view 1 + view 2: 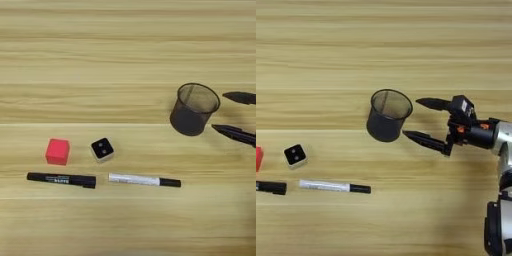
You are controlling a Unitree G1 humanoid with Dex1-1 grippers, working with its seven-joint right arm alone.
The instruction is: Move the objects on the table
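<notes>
Your claw point(415, 119) hangs spread and empty beside the cup point(387, 115). Well to its left lie the cube point(57, 151), die point(102, 149) and black marker point(61, 179): all light and rigid, I'd judge. Pinch flat faces; take the marker mid-barrel.

right eye view's left edge cuts the red cube point(258, 158) and black marker point(271, 187)

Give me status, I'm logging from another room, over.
Right gripper open beside mesh cup, holding nothing. Red cube, die, black marker untouched on table. White marker nearby.
</notes>
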